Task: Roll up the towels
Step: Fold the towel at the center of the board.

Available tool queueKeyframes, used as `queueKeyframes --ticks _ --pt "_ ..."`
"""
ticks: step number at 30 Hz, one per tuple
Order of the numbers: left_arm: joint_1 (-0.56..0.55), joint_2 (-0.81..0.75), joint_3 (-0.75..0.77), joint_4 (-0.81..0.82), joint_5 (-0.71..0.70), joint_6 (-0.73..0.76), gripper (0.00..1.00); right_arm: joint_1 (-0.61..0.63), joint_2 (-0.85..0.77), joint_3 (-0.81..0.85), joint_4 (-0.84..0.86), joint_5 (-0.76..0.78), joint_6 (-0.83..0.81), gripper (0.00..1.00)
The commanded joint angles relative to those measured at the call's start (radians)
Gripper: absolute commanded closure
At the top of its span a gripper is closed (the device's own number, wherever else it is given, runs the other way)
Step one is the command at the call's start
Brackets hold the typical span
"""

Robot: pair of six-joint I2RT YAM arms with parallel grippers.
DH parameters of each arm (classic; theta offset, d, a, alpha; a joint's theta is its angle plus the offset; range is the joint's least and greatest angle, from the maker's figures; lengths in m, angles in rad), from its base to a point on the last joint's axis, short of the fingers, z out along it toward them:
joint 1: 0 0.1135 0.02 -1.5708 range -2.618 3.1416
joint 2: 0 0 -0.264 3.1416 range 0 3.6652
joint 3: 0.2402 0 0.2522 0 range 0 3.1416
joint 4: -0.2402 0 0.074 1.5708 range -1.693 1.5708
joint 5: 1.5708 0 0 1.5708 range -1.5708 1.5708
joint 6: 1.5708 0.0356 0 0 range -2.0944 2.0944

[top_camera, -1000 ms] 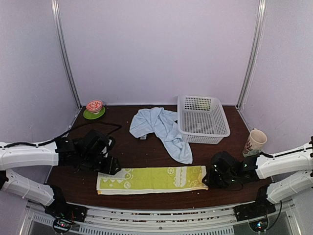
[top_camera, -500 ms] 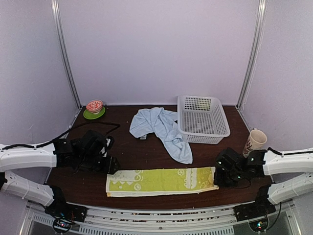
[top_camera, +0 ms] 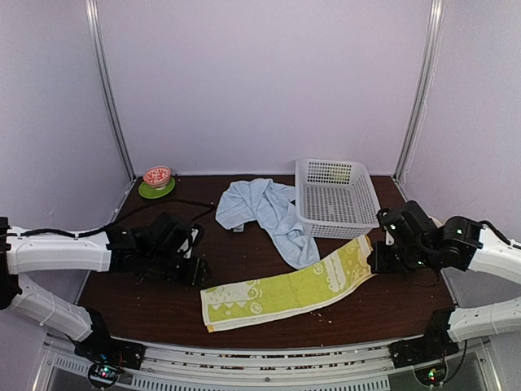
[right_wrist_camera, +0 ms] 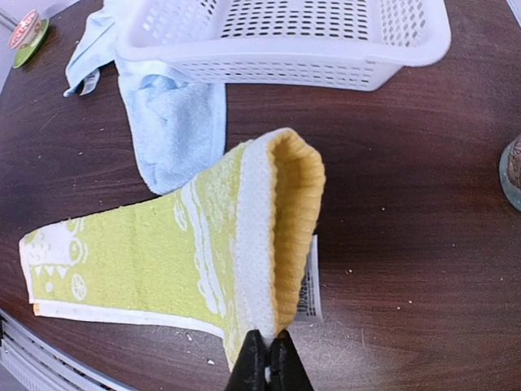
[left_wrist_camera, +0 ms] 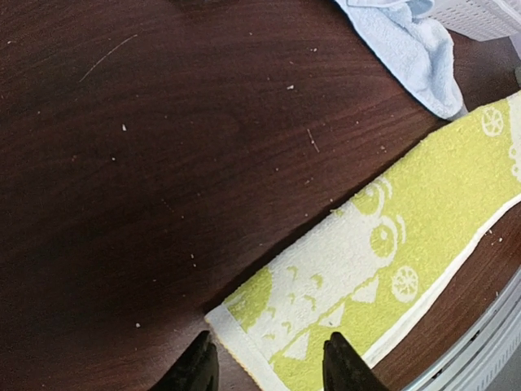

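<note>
While clenched on an end of the yellow-green towel (right_wrist_camera: pixel 146 244) (doubled over), right pincer (right_wrist_camera: pixel 269 344); left pincer (left_wrist_camera: pixel 269 362) parted, empty.

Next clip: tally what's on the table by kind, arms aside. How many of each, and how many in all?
Towels: 2 (yellow-green patterned towel, light-blue towel)
Baskets: 1 (white plastic basket)
Bowls: 1 (red-and-white bowl)
Saucers: 1 (green saucer)
Cups: 1 (patterned cup)
Total: 6
</note>
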Motion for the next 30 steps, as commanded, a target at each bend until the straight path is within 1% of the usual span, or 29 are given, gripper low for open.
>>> queueKeyframes --ticks 1,7,15,18,24,30 --pt "0.005 0.010 0.029 0.061 0.030 0.002 0.56 -0.002 0.022 0.066 0.020 -0.062 -0.097 1.00" --pt "0.005 0.007 0.010 0.076 0.026 -0.015 0.58 0.049 0.111 0.089 0.122 -0.145 -0.060 1.00" --pt "0.005 -0.009 -0.028 0.100 0.037 -0.031 0.60 0.171 0.314 0.128 0.325 -0.194 0.035 1.00" --pt "0.005 -0.028 -0.044 0.099 0.034 -0.034 0.60 0.214 0.391 0.168 0.384 -0.206 0.052 1.00" --pt "0.005 -0.091 -0.082 0.081 0.016 -0.046 0.61 0.279 0.548 0.274 0.433 -0.230 0.067 1.00" --pt "0.005 -0.160 -0.135 0.075 -0.001 -0.070 0.61 0.311 0.647 0.345 0.468 -0.253 0.076 1.00"
